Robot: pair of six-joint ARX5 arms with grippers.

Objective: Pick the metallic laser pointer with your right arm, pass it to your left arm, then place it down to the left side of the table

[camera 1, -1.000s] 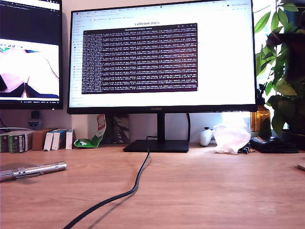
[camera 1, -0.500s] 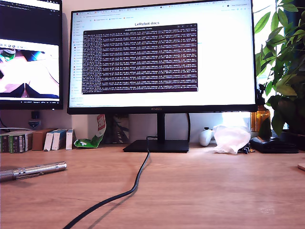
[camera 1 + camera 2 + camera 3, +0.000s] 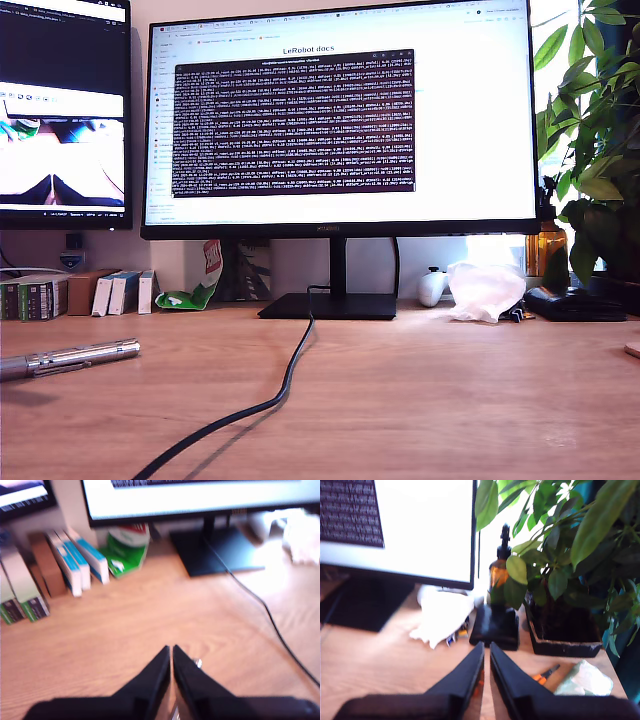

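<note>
The metallic laser pointer (image 3: pixel 68 357) lies alone on the table (image 3: pixel 420 400) at the exterior view's left, the shadow beside it gone, so placement seems done; my first gripper (image 3: pixel 172 652) and my second gripper (image 3: pixel 486 649) hover narrowly closed, apparently empty.

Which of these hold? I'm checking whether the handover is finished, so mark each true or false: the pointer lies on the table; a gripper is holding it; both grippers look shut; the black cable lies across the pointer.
1. The metallic laser pointer lies on the table, at the exterior view's left: true.
2. A gripper is holding it: false. It lies free, no gripper on it.
3. My first gripper and my second gripper look shut: true.
4. The black cable lies across the pointer: false. They are apart.
</note>
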